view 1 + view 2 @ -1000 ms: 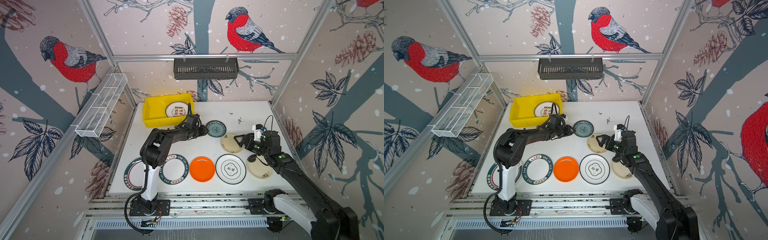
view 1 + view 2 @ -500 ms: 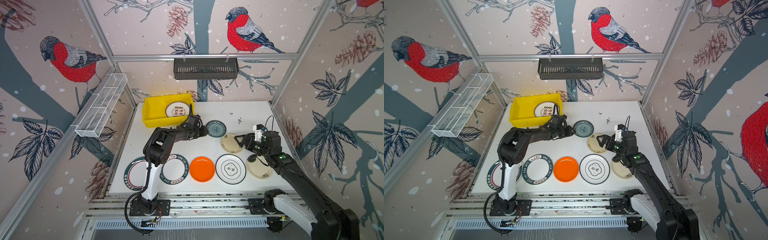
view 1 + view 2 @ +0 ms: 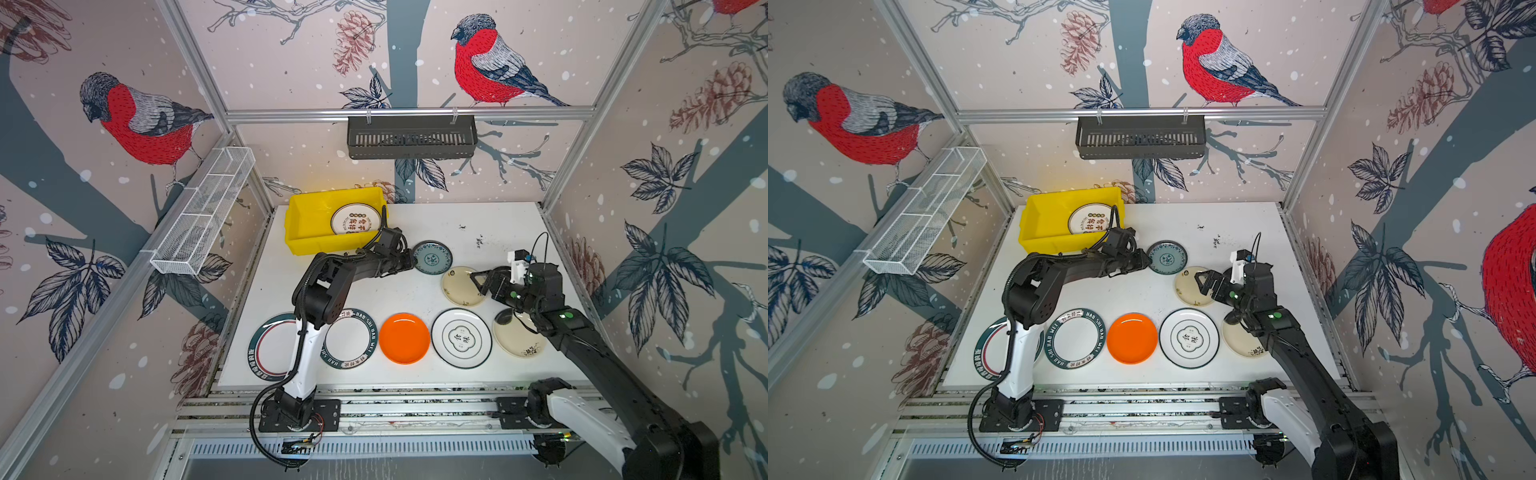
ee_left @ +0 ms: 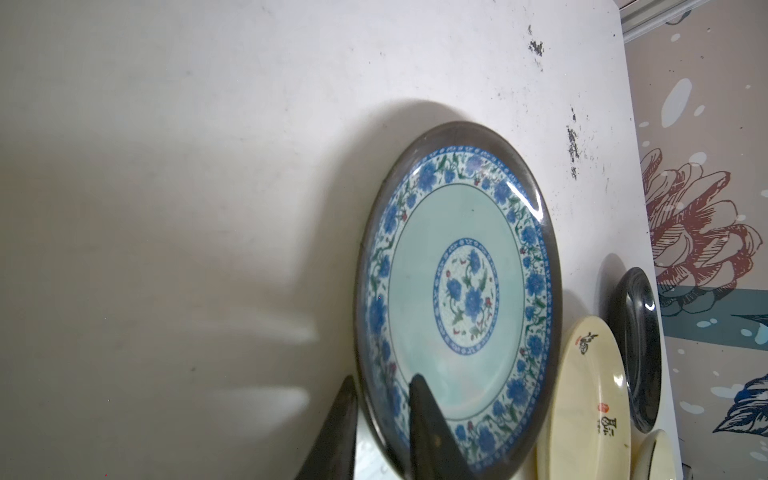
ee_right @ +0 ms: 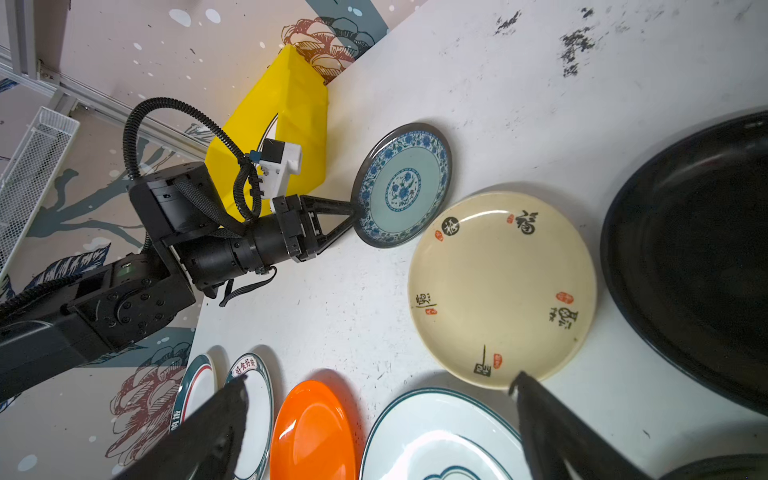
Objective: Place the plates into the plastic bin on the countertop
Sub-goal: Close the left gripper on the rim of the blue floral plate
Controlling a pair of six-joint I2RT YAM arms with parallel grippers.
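Observation:
My left gripper (image 3: 411, 262) (image 4: 382, 378) is closing around the left rim of the teal patterned plate (image 3: 433, 257) (image 4: 457, 291) on the countertop (image 3: 498, 224), one finger over its inside and one under it. The yellow plastic bin (image 3: 316, 243) stands at the back left with a white lettered plate (image 3: 355, 219) inside. My right gripper (image 3: 478, 280) (image 5: 378, 384) hangs wide open, holding nothing, over the edge of a cream plate (image 3: 459, 286) (image 5: 498, 286). Along the front lie two green-rimmed plates (image 3: 351, 338), an orange plate (image 3: 404, 337), a white plate (image 3: 461, 338) and another cream plate (image 3: 519, 340).
A small black plate (image 5: 706, 249) lies under my right wrist. A black slotted basket (image 3: 411, 137) hangs on the back wall and a white wire-mesh basket (image 3: 203, 212) on the left wall. Aluminium rails frame the table.
The left jaws have narrowed around the teal plate's rim and the left elbow has shifted slightly right. The right arm has not moved.

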